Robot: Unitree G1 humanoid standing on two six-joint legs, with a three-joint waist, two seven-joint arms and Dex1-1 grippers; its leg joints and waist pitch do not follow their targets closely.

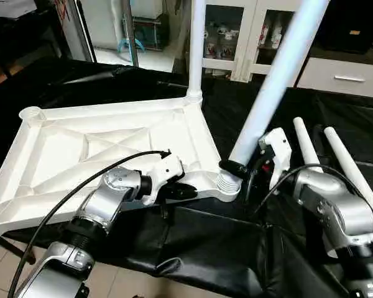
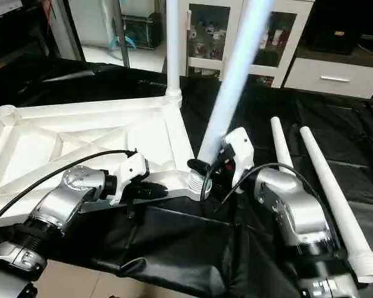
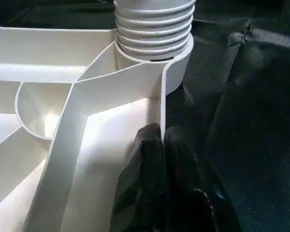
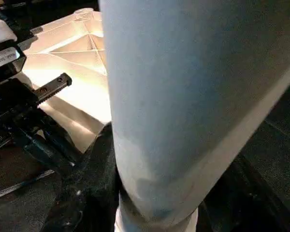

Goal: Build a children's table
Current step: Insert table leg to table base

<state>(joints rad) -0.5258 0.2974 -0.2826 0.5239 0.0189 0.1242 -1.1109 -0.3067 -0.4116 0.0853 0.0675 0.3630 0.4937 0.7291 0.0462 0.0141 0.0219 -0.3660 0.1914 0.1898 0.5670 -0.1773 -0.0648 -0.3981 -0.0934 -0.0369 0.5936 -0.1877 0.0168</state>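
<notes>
The children's table top (image 1: 112, 146) lies upside down, ribbed underside up, on the black-covered work table. One white leg (image 1: 196, 49) stands upright in its far right corner socket. A second leg (image 1: 273, 81) leans to the right, its threaded end (image 3: 152, 29) sitting in the near right corner socket (image 1: 229, 189). My right gripper (image 1: 235, 167) is shut around this leg just above the threads. My left gripper (image 1: 185, 190) is shut on the top's near rim (image 3: 162, 111), a short way left of that socket. Two more legs (image 1: 308, 146) (image 1: 354, 174) lie loose to the right.
The work table's black cover (image 1: 193, 242) hangs in folds over the near edge, with tiled floor below. White cabinets (image 1: 236, 37) and a drawer unit (image 1: 345, 74) stand behind the table. The top's far left socket (image 1: 31, 113) stands open.
</notes>
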